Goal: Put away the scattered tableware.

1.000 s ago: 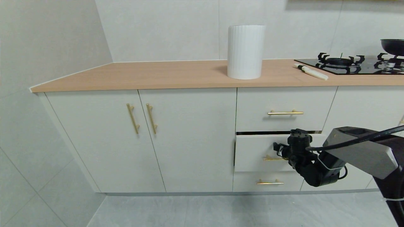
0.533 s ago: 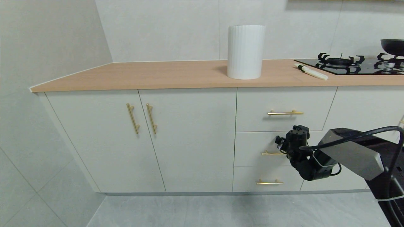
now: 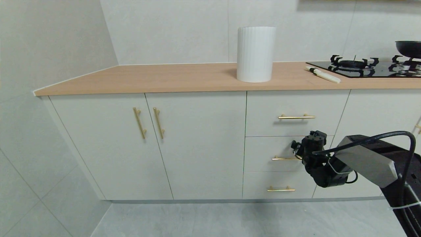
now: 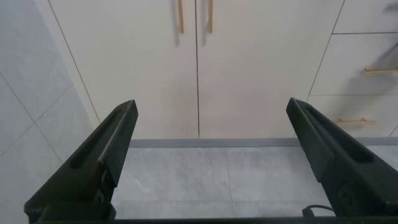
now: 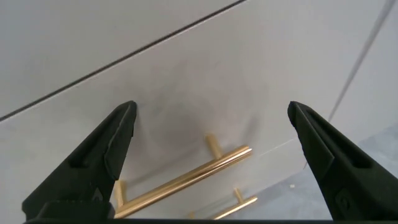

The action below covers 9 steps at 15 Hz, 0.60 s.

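A slim white utensil [image 3: 323, 74] with a dark end lies on the wooden countertop [image 3: 164, 79] beside the hob. A tall white ribbed canister [image 3: 256, 54] stands upright on the counter to its left. My right gripper [image 3: 297, 152] is low in front of the middle drawer [image 3: 263, 148], which is shut, by the right end of its gold handle [image 3: 283, 159]. In the right wrist view this gripper [image 5: 211, 115] is open, and the gold handle [image 5: 186, 180] shows between its fingers, untouched. My left gripper [image 4: 211, 107] is open and holds nothing, facing the cabinet doors [image 4: 249, 62] above the floor.
A black gas hob [image 3: 365, 68] with a dark pan [image 3: 408, 47] sits at the counter's right end. Drawers above [image 3: 296, 112] and below [image 3: 276, 184] the middle one are shut. Double doors [image 3: 148, 141] with gold handles are shut. Grey tiled floor [image 3: 197, 220] lies open in front.
The middle drawer, slightly pulled out one second ago, is now pushed shut. My right gripper moved in toward the cabinet with it. The head view shifted slightly.
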Available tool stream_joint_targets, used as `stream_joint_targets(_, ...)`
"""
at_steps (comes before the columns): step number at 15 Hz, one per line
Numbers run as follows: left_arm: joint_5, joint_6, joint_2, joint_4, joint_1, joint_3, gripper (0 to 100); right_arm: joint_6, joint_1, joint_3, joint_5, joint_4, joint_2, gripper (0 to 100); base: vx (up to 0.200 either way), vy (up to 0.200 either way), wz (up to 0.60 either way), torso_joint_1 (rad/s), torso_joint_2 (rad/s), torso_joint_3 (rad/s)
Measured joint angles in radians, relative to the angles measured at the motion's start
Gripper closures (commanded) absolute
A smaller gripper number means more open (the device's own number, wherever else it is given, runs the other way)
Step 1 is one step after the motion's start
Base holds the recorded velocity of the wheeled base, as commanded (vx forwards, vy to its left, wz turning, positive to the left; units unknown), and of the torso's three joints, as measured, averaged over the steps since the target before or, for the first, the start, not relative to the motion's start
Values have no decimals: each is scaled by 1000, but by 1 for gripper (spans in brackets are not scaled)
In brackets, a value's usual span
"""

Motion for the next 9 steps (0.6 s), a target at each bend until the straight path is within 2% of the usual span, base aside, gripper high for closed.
stream_joint_targets(4, 0, 0, 0, 0, -1, 0, 0, 0, 26, 260, 59, 6, -180, 0, 0, 0, 0, 0, 0, 0)
stream_joint_targets(9, 0, 0, 0, 0, 0, 0, 0, -47, 53, 591, 120, 9, -603, 0, 0, 0, 0, 0, 0, 0)
